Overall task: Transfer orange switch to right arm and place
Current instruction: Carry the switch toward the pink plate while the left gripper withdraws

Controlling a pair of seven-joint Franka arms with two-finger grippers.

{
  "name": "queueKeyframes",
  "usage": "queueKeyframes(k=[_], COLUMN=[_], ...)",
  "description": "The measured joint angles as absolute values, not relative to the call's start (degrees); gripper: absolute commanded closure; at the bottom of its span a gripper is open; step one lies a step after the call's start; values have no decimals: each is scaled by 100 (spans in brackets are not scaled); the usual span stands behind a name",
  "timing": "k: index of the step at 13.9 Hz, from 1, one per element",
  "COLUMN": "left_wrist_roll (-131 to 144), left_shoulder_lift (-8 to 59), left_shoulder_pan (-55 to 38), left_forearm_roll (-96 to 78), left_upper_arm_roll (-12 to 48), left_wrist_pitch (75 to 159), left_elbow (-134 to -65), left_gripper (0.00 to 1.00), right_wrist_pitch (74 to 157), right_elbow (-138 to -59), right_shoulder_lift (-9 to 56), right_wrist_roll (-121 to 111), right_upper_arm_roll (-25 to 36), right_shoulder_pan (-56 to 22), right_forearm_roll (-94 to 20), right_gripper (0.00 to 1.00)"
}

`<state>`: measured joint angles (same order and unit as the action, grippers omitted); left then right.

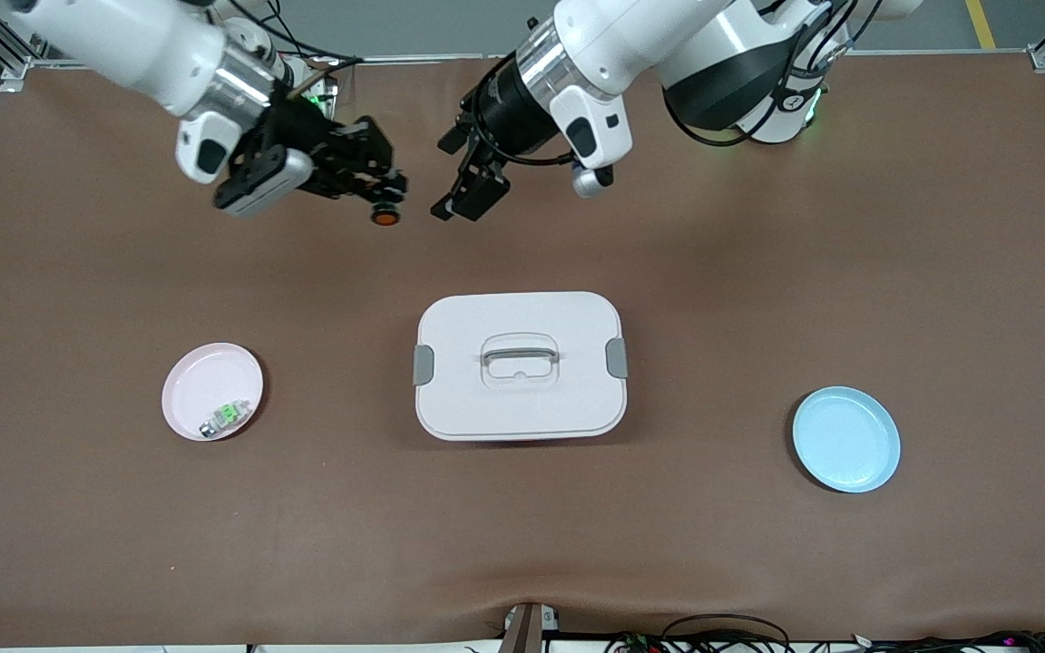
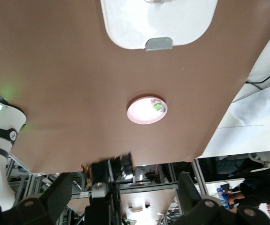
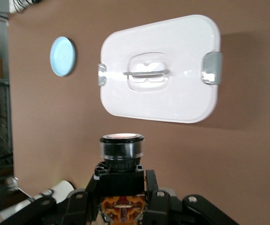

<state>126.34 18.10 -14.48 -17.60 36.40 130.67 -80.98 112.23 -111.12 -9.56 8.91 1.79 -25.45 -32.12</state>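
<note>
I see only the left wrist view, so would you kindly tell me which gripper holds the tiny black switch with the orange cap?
Observer: The right gripper holds the tiny black push-button switch with the round orange cap, fingers shut on its black body.
Operator: Thank you. What is it over?
Observer: It is over the brown table, not over the white rectangular lidded box or a plate. The left gripper hangs open beside it.
Operator: Is there any plate besides the pink one I can see?
Observer: Yes, a round light-blue plate lies toward the left arm's end of the table.
</note>
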Motion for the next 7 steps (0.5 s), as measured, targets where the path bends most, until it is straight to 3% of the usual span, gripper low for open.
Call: queueKeyframes(k=[7], left_wrist_roll=[11723], left_shoulder_lift=[1762], left_shoulder_pan=[-482], left_forearm_roll=[-1735], left_upper_arm_roll=[3583], left_wrist_pitch=[11888], left_elbow=[-8224], left_gripper=[0], right_wrist_pitch=[10037], right_elbow=[-10992], right_shoulder_lift=[-988], right_wrist_roll=[-2726], right_upper_arm_roll=[224], right_shoulder_pan=[-1049], right_forearm_roll=[-2000], right_gripper=[100])
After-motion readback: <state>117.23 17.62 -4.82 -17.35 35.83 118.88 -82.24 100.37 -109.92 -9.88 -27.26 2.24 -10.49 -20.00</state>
